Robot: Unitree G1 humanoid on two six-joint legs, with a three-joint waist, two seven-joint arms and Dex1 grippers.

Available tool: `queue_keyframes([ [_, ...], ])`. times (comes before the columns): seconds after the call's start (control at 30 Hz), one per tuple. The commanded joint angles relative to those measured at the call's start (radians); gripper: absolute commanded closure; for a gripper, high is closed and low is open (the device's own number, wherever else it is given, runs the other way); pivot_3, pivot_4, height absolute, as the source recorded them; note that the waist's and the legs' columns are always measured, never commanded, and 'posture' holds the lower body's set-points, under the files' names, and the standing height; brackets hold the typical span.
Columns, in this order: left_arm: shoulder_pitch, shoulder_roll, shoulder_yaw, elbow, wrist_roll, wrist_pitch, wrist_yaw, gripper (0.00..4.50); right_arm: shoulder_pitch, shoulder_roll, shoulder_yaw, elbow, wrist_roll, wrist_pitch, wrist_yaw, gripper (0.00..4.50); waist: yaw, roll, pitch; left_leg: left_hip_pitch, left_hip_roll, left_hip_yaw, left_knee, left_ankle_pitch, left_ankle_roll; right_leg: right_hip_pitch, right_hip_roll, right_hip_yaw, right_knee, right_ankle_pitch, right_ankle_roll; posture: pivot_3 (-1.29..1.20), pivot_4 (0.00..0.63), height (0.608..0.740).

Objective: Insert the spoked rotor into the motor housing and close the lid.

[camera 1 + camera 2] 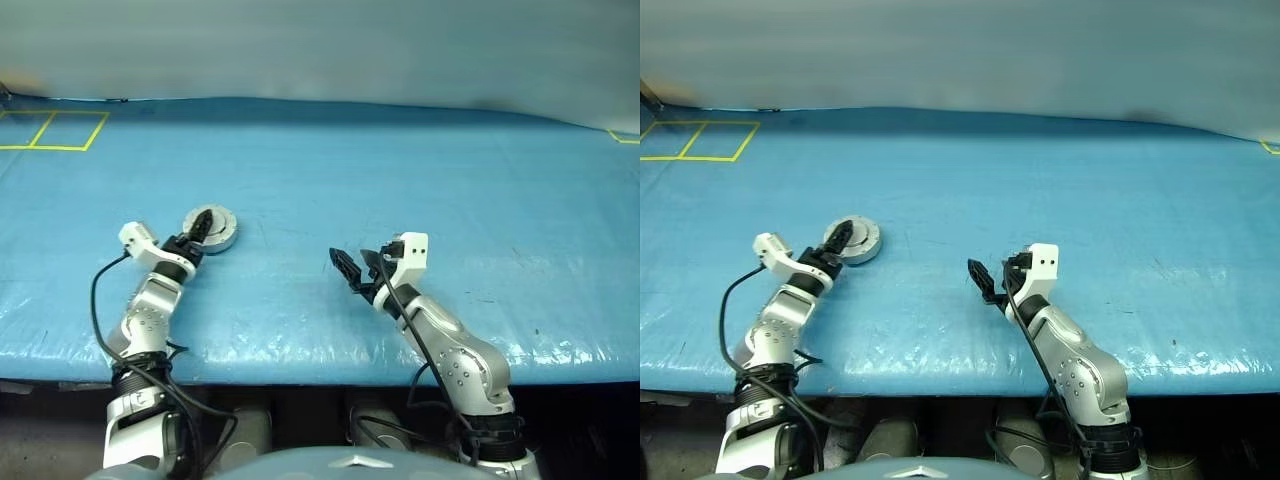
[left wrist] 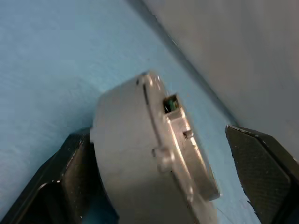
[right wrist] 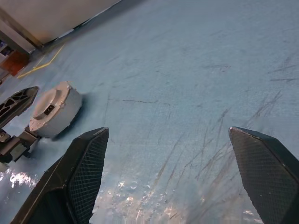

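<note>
Housing sits closed on the blue table at centre left of the head view, its lid down flat on top, so the rotor is presumably already shut inside, though that cannot be checked from outside. The left gripper straddles the round case with its black fingers spread wide, one on each side; in the wrist view a gap shows beside one finger, which suggests a released hold, not a clamp, though contact on the other side is hard to rule out. That pose fits a hand that steadies the case for closing and lets go once the lid is seated. The right gripper hangs at lower centre of the frame, well apart from the case, jaws fully spread and empty, likely parked clear of the work. Count: one housing, one lid, two grippers.
</note>
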Motion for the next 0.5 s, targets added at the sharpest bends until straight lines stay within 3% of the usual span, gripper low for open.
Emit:
queue_keyframes([
  [0.03, 0.006, 0.046, 0.069, 0.021, 0.006, -0.05, 0.025, 0.01, -0.002, 0.01, 0.01, -0.032, -0.012, 0.001, 0.021, 0.19, 0.001, 0.0, 0.0, 0.0, 0.0, 0.0, 0.0, 0.0, 0.0, 0.0, 0.0, 0.0, 0.0, 0.0, 0.0, 0.0, 0.15, 0.74],
  [0.17, 0.018, 0.084, 0.103, 0.0, 0.003, -0.07, 0.012, 0.01, -0.015, 0.009, 0.016, -0.027, -0.033, 0.005, 0.035, 0.19, 0.007, 0.0, 0.0, 0.0, 0.0, 0.0, 0.001, 0.0, -0.001, 0.0, 0.0, 0.0, 0.0, 0.0, 0.0, 0.0, 0.15, 0.74],
  [0.3, 0.034, 0.099, 0.084, -0.144, -0.01, -0.067, -0.023, 0.01, -0.017, -0.015, 0.002, -0.051, -0.066, -0.022, 0.051, 0.19, 0.011, -0.001, 0.0, 0.0, -0.001, -0.001, 0.001, 0.001, -0.001, 0.001, -0.001, 0.0, 0.0, 0.0, 0.0, 0.0, 0.15, 0.74],
  [0.5, 0.058, 0.17, -0.178, -0.478, 0.071, -0.006, -0.153, 0.01, -0.026, -0.118, -0.001, -0.086, -0.237, -0.117, 0.054, 0.19, 0.011, -0.001, -0.001, 0.0, -0.001, -0.001, 0.0, 0.001, -0.002, 0.001, -0.001, 0.0, 0.0, 0.0, 0.0, 0.0, 0.15, 0.74],
])
